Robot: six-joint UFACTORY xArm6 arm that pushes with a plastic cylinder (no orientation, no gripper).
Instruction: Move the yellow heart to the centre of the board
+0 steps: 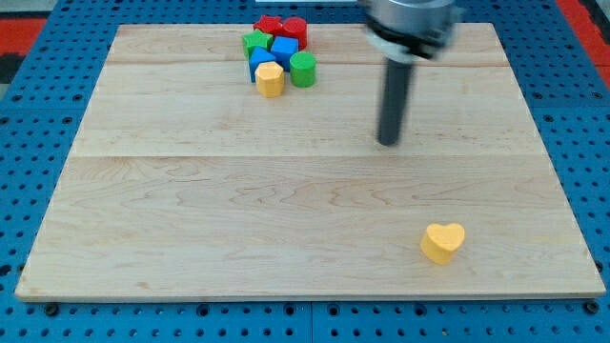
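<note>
A yellow heart (443,242) lies alone on the wooden board (238,219), near the view's bottom right. My tip (389,142) stands on the board right of its middle, well above the heart and a little to its left, apart from it. A cluster of blocks sits at the view's top, left of centre: a yellow block (271,79), a green cylinder (303,70), a blue block (283,50), another blue block (259,64), a green block (255,42) and two red blocks (294,29). My tip is far right of that cluster.
The board lies on a blue pegboard table (29,124) that shows all around it. The arm's grey end (410,24) hangs over the board's top edge right of centre.
</note>
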